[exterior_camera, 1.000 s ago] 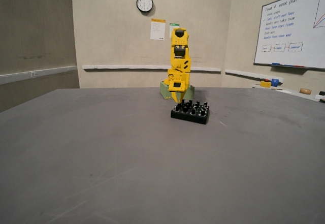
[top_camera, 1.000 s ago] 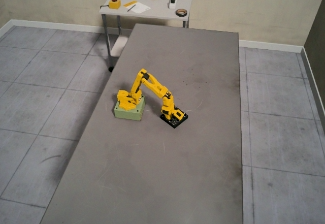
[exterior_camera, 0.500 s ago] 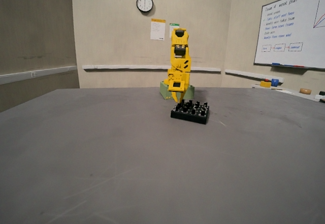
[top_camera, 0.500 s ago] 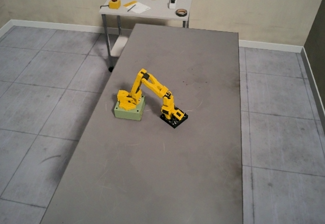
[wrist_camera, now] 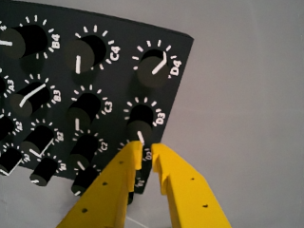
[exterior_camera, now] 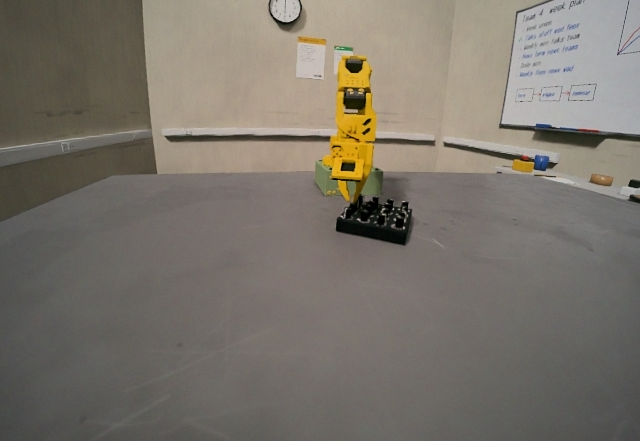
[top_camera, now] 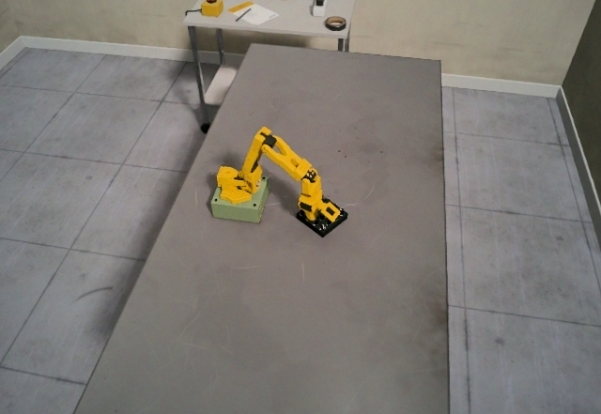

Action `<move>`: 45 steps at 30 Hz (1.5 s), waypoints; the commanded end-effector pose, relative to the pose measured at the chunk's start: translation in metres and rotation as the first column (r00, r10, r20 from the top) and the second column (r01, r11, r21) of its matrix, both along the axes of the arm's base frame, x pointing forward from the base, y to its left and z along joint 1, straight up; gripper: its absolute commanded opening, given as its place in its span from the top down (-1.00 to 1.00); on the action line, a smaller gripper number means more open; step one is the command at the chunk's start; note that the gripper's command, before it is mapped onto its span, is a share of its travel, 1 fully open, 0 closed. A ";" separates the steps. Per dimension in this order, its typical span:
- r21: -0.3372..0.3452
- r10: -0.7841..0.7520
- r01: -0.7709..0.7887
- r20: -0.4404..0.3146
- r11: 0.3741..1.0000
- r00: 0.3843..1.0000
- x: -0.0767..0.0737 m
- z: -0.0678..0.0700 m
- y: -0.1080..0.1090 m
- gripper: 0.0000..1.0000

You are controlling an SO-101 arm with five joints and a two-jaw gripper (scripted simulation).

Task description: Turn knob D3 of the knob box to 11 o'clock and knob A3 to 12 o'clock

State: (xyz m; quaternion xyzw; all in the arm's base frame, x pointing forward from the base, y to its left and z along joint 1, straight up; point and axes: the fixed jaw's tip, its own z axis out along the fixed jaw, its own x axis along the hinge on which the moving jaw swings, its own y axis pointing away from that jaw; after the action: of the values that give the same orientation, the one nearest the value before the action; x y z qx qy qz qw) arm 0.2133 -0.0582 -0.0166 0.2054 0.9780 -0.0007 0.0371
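1. Jaws: nearly closed with nothing between them. In the wrist view the tips sit low centre, just under knob D3 (wrist_camera: 142, 116), close to it or touching; contact cannot be told.

2. Knob D3: right column of the knob box (wrist_camera: 95, 89), second from the top in the wrist view. Its white pointer hangs toward the jaws, well away from the middle of its ring of marks. That is not 11 o'clock. I would count it as the step in hand, not finished.

3. Knob A3 (wrist_camera: 6, 84): only a sliver shows at the far left edge of the wrist view, pointer not readable. The jaws are well apart from it, so this half looks not yet started.

4. Other knobs: D4 (wrist_camera: 152, 70) at upper right, pointer slanting up-right; C4 (wrist_camera: 89, 52) beside it, pointer straight down the frame. Both stand apart from the jaws.

5. Wider: in the top view the knob box (top_camera: 322, 220) lies on the table (top_camera: 300, 313) just right of centre, the arm (top_camera: 286, 160) bent down over it from its green base (top_camera: 238, 205).

6. Left to do, by my reckoning: settle D3, then cross the box to A3.
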 end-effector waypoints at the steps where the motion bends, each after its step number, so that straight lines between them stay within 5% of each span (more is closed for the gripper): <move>1: -0.002 -0.003 0.003 -0.013 1.000 1.000 -0.001 -0.007 -0.001 0.98; 21: 0.014 0.003 -0.003 -0.065 1.000 0.998 -0.002 -0.044 0.006 0.85; 30: 0.016 0.004 -0.003 -0.070 1.000 0.998 -0.002 -0.048 0.007 0.84; 31: -0.002 -0.008 0.008 -0.012 1.000 1.000 -0.001 -0.006 -0.001 0.84; 45: 0.002 -0.006 0.006 -0.024 1.000 1.000 -0.001 -0.007 0.001 0.84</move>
State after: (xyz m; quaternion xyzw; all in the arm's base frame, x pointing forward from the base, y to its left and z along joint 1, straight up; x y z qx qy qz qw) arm 0.2132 -0.0581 -0.0165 0.2082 0.9774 -0.0011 0.0351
